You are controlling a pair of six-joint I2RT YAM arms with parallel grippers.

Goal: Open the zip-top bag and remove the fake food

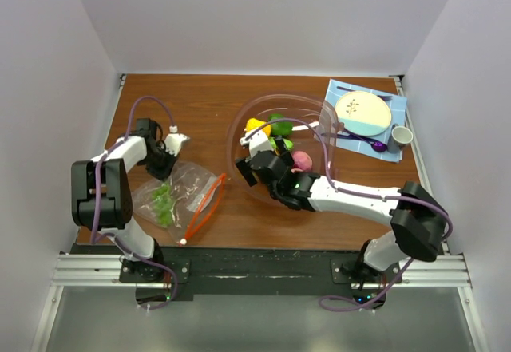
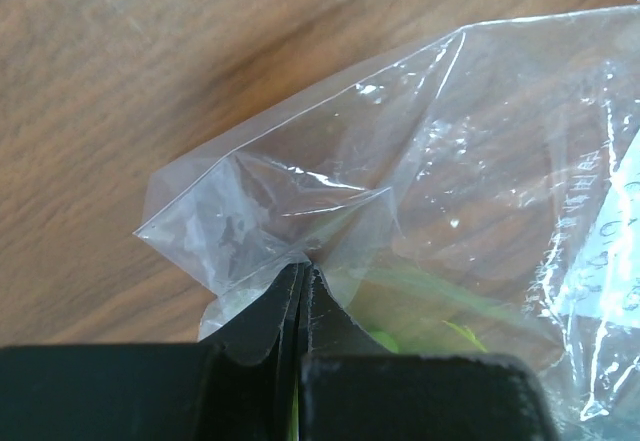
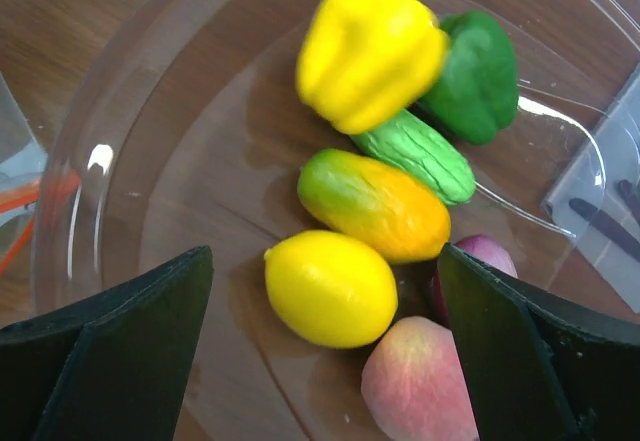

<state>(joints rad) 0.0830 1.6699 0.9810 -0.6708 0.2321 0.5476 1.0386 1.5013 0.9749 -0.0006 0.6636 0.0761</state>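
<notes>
Step in hand: the emptying of the zip-top bag (image 1: pixel 177 195) is judged nearly done. Its orange-red zip strip (image 1: pixel 204 207) is seen gaping in a loop, and one green piece (image 1: pixel 164 205) is left inside.
Bag's place: it is laid flat on the table (image 1: pixel 200 100), left of the clear bowl (image 3: pixel 95 166) and beside the left arm.
Left gripper (image 2: pixel 303 273): clamped tight on a corner of the bag's film, at the end away from the mouth.
Right gripper (image 3: pixel 325 253): spread wide with nothing held, poised over the bowl.
Fake food: the lemon (image 3: pixel 330 286), mango (image 3: pixel 375 204) and yellow pepper (image 3: pixel 370 41) are gathered in the bowl with other pieces.
Next move: the pinched corner probably has to be raised so that the green piece is tipped toward the mouth. Slippage of the thin film is to be watched.
Left wrist only: the pinch itself is shown, with film creased between the jaws.
Right wrist only: the separate fruits and the open jaws are made plain.
Top view only: the open mouth and the gap between bag and bowl are shown.
</notes>
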